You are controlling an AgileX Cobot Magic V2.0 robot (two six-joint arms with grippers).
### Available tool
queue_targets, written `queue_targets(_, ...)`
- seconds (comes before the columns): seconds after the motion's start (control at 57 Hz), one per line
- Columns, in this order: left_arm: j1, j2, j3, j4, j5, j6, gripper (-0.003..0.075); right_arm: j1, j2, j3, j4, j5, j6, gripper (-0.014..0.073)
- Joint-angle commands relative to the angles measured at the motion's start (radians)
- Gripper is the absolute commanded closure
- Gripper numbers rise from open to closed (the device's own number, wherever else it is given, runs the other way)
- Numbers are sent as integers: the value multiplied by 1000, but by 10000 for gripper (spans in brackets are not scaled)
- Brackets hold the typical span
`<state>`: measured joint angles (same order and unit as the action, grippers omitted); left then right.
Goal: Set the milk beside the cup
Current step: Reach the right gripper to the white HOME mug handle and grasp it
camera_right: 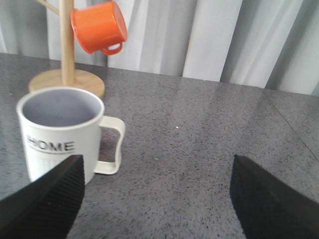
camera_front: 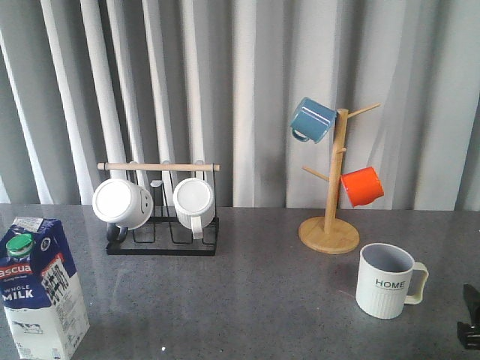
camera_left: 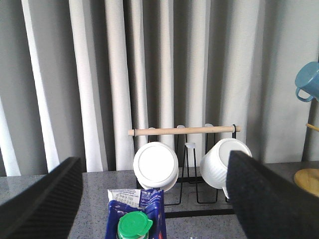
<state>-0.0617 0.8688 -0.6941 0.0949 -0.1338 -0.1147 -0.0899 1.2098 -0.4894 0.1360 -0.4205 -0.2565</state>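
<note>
Looking forward over the table [camera_front: 262,270], we see the milk [camera_front: 41,289] standing upright at the near left corner, its long axis vertical, its green cap [camera_front: 19,244] on the sloped top and its "WHOLE MILK" face turned toward us. The cup [camera_front: 386,281] stands upright well apart from it at the right, mouth up, its handle pointing right. Behind them are a black rack [camera_front: 161,225] holding two white mugs and a wooden mug tree [camera_front: 330,225] with a blue mug [camera_front: 311,120] and an orange mug [camera_front: 361,186]. Only a dark sliver of the right gripper [camera_front: 470,319] shows at the right edge, and we cannot tell its state here.

From the left wrist, we find the left gripper [camera_left: 154,199] spread wide, holding nothing, with the milk's cap between its fingers [camera_left: 45,199] but clear of both.

From the right wrist, we find the right gripper [camera_right: 154,199] also spread wide and empty. The cup sits just beside one of its fingers [camera_right: 45,199], handle toward the open gap.
</note>
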Motion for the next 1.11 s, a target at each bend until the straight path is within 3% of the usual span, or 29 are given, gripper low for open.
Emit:
queue_targets(0.0, -1, -6, -34, -5, -78, -12, 164, -5, 100, 6, -31, -308, 1, 20)
queue_targets(0.105, -1, -6, -34, -5, -78, -12, 164, -6, 253, 2, -32, -476, 25, 20)
queue_targets(0.439, -1, -6, -34, -5, -77, -12, 164, -24, 519, -156, -126, -589, 172, 20)
queue_targets(1.089, -1, -6, -34, -5, -77, -12, 164, -55, 666, -301, -197, -544, 189, 25)
